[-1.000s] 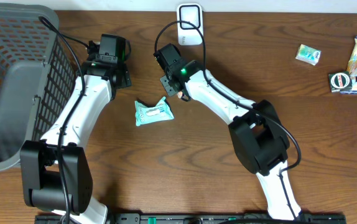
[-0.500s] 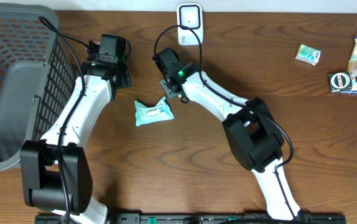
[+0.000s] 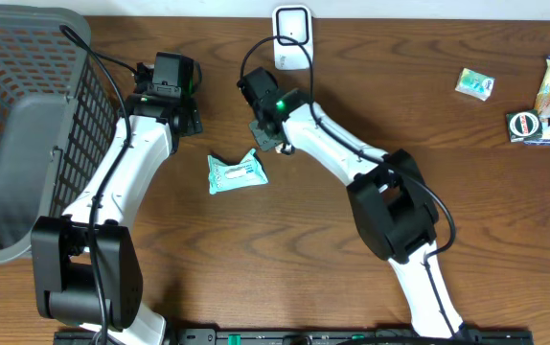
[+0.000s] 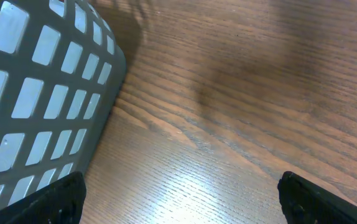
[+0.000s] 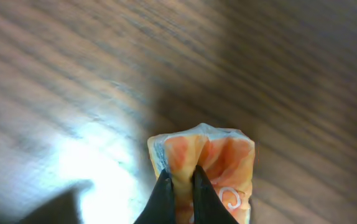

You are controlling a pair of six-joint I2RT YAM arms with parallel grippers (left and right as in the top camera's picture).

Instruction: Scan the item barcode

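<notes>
The right pincer (image 5: 180,193) is pinched fully shut on a small orange-and-white sachet (image 5: 211,155). Its two dark tips are pressed together over the crimped edge, and the rest of the packet sticks out beyond them above the tabletop (image 5: 54,74). Gripping by the edge leaves the printed faces uncovered, which is probably the point, since a code hidden under a fingertip could not be read. No barcode can be made out from here, and I cannot tell which face carries it.

From above, that pincer and the sachet sit towards the far middle of the tabletop. They are just right of a teal packet (image 3: 237,173) lying flat and a little nearer than the white scanner (image 3: 292,38), which stands at the far edge. The short gap suits the job: a lift and a turn of the wrist should bring the sachet before the scanner's window.

The left pincer (image 4: 178,202) is spread as wide as it goes and holds nothing. It is parked beside the grey basket (image 3: 7,57) on the left, well out of the working arm's way
</notes>
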